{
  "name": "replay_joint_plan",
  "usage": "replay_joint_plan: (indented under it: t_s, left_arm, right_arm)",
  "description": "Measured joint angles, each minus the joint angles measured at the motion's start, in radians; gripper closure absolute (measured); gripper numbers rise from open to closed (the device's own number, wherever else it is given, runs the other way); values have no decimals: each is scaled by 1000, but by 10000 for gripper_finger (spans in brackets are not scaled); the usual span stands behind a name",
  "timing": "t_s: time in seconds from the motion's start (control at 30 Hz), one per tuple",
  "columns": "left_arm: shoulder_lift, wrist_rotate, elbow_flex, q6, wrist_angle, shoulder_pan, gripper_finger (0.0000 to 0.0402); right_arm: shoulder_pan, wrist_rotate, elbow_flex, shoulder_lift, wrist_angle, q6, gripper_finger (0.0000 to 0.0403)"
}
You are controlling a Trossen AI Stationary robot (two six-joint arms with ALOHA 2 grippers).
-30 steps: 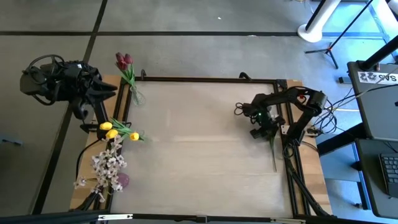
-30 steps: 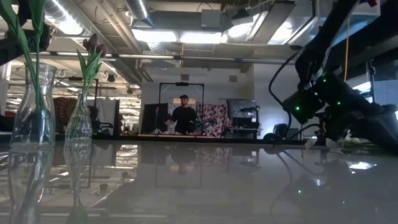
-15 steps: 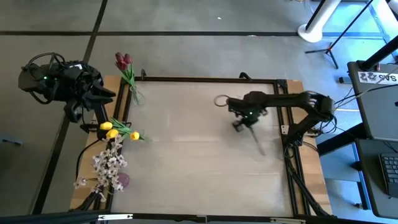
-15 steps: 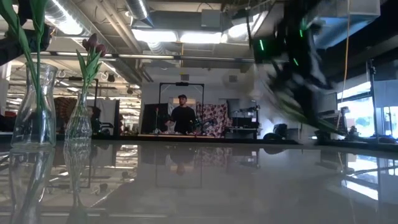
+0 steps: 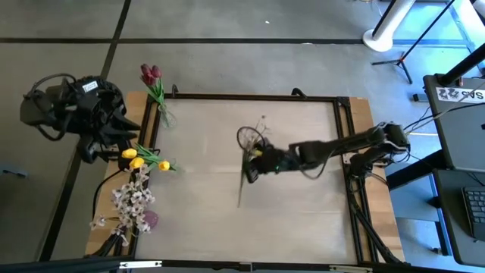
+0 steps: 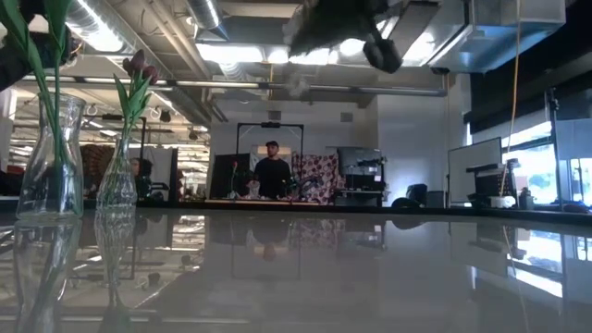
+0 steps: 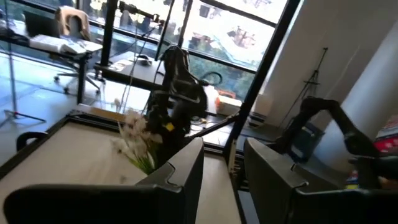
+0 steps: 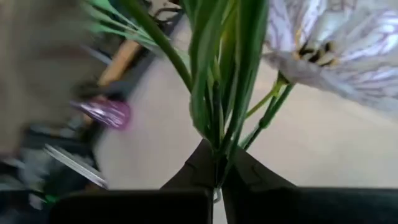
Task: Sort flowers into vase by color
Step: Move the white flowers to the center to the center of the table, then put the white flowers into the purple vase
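My right gripper [image 5: 252,161] reaches over the table's middle, shut on a white flower [image 8: 336,43] with green stalks and leaves; its stalk [image 5: 240,191] trails toward the near edge. The same flower [image 7: 134,140] shows in the left wrist view. Along the left edge stand dark red tulips [image 5: 150,74] in a glass vase [image 6: 118,176], yellow tulips [image 5: 136,158] and white blossoms [image 5: 132,199]. My left gripper [image 7: 222,168] waits open beyond the table's left edge, nothing between its fingers. My right gripper pinches the flower's bunched green stalks [image 8: 219,134] between its two fingers, high on the stalks and below the blossom. The fingers come from the table's right, slanting down, and lie across the stalks. The flower is lifted clear of the table.
A second glass vase [image 6: 51,157] with green stalks stands nearest the low camera at the left. A black frame [image 5: 250,97] runs round the table. A purple thing [image 5: 150,220] lies at the near left corner. A person [image 6: 271,176] stands far behind the table.
My right gripper has risen from the table's right edge and swung toward the middle, turning as it went. The flower, which lay on the table by the right edge, is now lifted clear and carried along.
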Motion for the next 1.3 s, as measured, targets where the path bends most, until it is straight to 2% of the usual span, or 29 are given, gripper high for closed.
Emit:
replay_joint_plan:
  t_s: [0.17, 0.3, 0.5, 0.6, 0.7, 0.8, 1.07, 1.17, 1.3]
  left_arm:
    - [61, -1, 0, -43, 0, 0, 291]
    - [126, 40, 0, -52, 2, 0, 291]
    - [183, 223, 0, -144, 43, 0, 291]
    - [207, 342, 0, -178, 89, 0, 291]
    - [237, 375, 0, -179, 163, -1, 291]
    - [251, 369, 0, -179, 259, 0, 291]
    - [265, 329, 0, -111, 509, 0, 291]
    - [266, 327, 0, -73, 543, 0, 291]
    - [266, 322, 0, -71, 516, 0, 291]
  right_arm:
    - [84, 58, 0, 124, 184, 230, 398]
    - [132, 98, -2, 225, 306, 304, 389]
    - [146, 100, 1, 282, 316, 314, 385]
    - [143, 91, 1, 284, 302, 226, 377]
    - [128, 43, 2, 283, 307, 110, 345]
    - [118, -6, 2, 283, 313, 2, 293]
    - [109, -12, 2, 283, 328, -159, 150]
    - [118, -13, 2, 277, 385, -231, 118]
    - [166, -23, 2, 271, 507, -370, 103]
